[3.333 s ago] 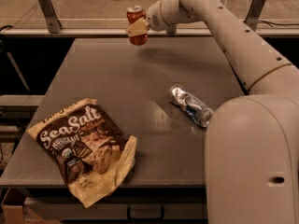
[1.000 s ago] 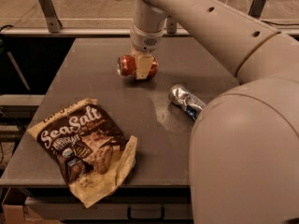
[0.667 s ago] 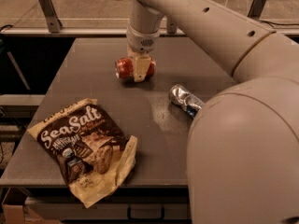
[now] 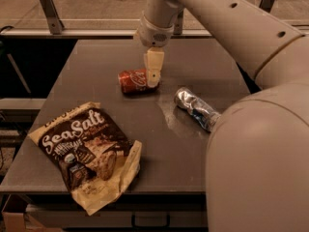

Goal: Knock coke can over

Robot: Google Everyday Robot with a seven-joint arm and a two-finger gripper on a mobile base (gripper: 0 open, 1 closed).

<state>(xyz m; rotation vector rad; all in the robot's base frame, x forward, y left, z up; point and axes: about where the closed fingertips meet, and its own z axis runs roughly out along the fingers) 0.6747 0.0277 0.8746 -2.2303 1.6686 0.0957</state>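
Observation:
The coke can (image 4: 131,81), red with white script, lies on its side on the grey table (image 4: 101,57), a little beyond the middle. My gripper (image 4: 153,77) points straight down from above and overlaps the can's right end in my view, open and clear of it. My arm comes in from the upper right.
A crushed silver and blue can (image 4: 195,109) lies to the right of the coke can. A brown Sea Salt snack bag (image 4: 84,151) lies at the front left corner. My arm's bulky body (image 4: 260,168) fills the right foreground. A rail (image 4: 72,32) runs behind the table.
The can was held upright in the air over the far edge. It now lies on its side on the table, and the gripper and can have shifted nearer.

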